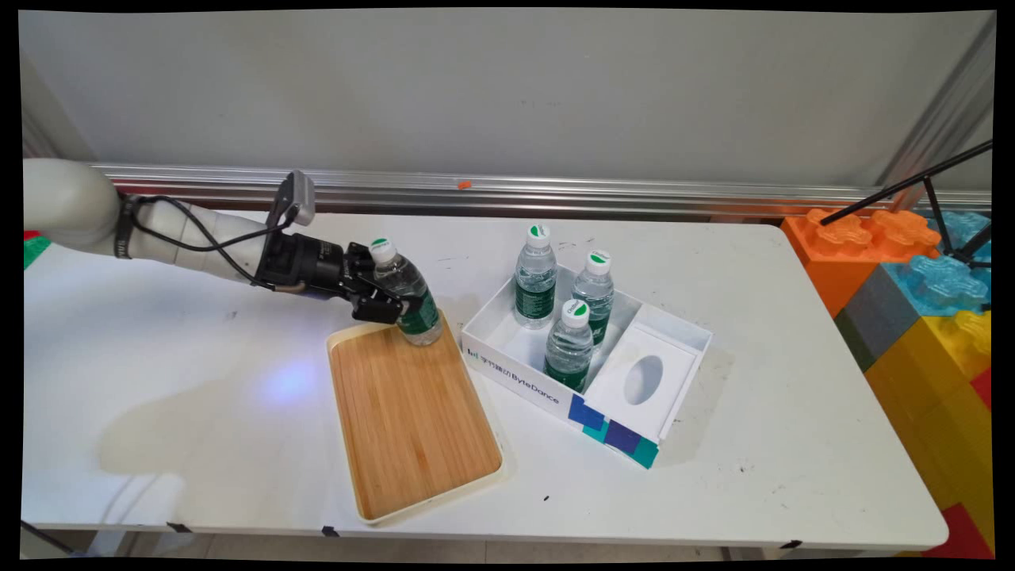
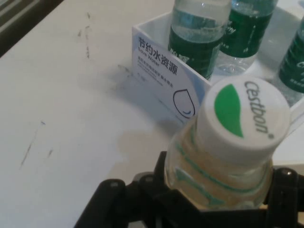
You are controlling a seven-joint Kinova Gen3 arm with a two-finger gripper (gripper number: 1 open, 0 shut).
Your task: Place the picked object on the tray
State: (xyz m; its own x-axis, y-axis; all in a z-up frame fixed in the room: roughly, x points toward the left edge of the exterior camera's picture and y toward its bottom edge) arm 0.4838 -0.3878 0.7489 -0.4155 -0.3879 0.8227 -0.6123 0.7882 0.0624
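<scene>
**Tilted bottle in claw over tray corner**

Bottle sits clamped in the claw, fingers closed round its body just under the shoulder. It leans, cap tipped back toward the wrist, base down at the far right corner of the tray; can't tell if the base touches the wood or hangs just above. Hand view: cap fills the frame right above the linkage.

Beyond the claw, to its far side: box with three more upright bottles, near but apart from the tray. Table all round.

Risk, judged: with that lean and a base near the tray rim, letting go here could topple it, rolling toward the box. Smooth wet-look plastic might also slip in the grip.
</scene>
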